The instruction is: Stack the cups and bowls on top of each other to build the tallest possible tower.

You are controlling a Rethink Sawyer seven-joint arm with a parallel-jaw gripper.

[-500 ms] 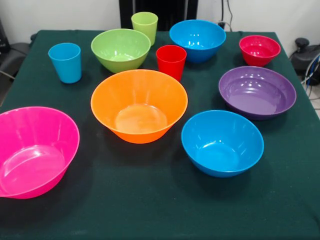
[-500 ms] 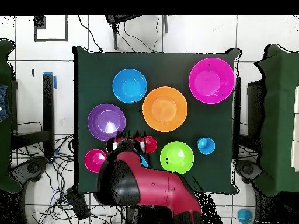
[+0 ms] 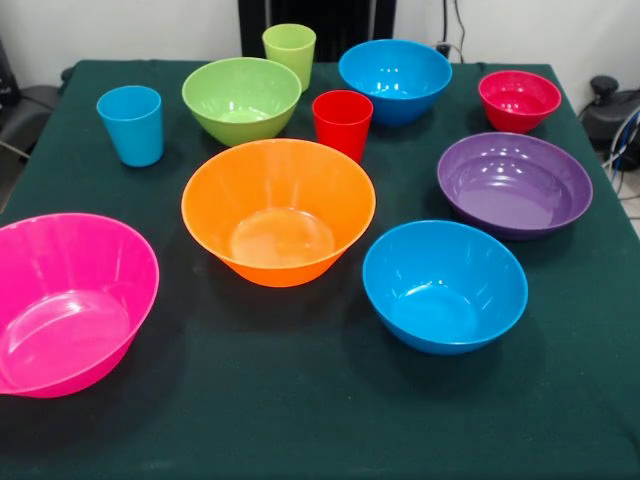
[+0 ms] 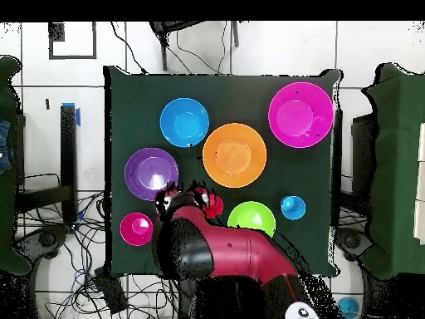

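Overhead view: shows the red and black arm (image 4: 228, 266) swung across since half a second ago, its bulk now reaching toward the picture's lower right and covering more of the lime green bowl (image 4: 251, 218) than before. End effector (image 4: 184, 197) under the arm's wrist near the purple bowl (image 4: 151, 173); fingers apart. Bowls and cups unmoved on the green bench (image 3: 300, 410) between the two moments. Front view unchanged, with no arm in it. Counted there: seven bowls, namely one orange bowl (image 3: 278, 210) at the middle, one pink bowl (image 3: 70, 300) at the near left, two blue bowls, one near (image 3: 444, 286) and one far (image 3: 394, 79), one purple at the right, one lime green at the far left of centre, one small red bowl (image 3: 519, 100) at the far right. Three cups, all upright: light blue cup (image 3: 131, 124) at the far left, lime green cup (image 3: 289, 52) just behind the lime green bowl, red cup (image 3: 342, 122) just behind the orange bowl. Nothing nested or stacked; each piece standing alone on the bench, so no tower yet.
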